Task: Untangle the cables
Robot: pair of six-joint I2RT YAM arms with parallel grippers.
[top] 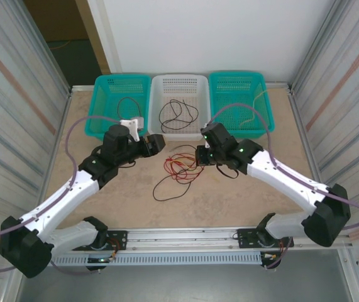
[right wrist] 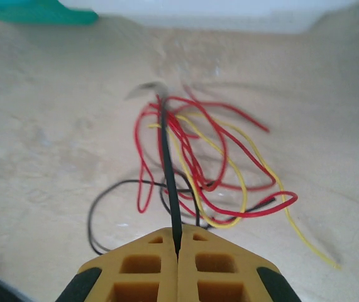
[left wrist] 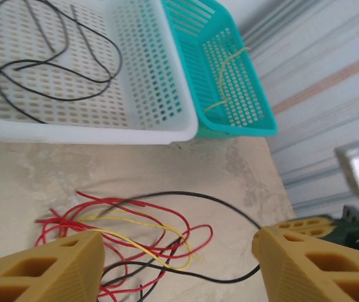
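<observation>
Step in hand: pulling one strand out of the knot. The cables (top: 180,165), red, yellow and black, lie tangled mid-worktop toward the far edge, just in front of the white basket (top: 179,134). Right tool (right wrist: 178,242) is clamped on the black cable (right wrist: 168,163). Left tool (left wrist: 178,251) has its jaws wide over the tangle, holding nothing. Next, probably: left pins the red loops while right draws the black one out slowly, to avoid dragging the whole clump.
</observation>
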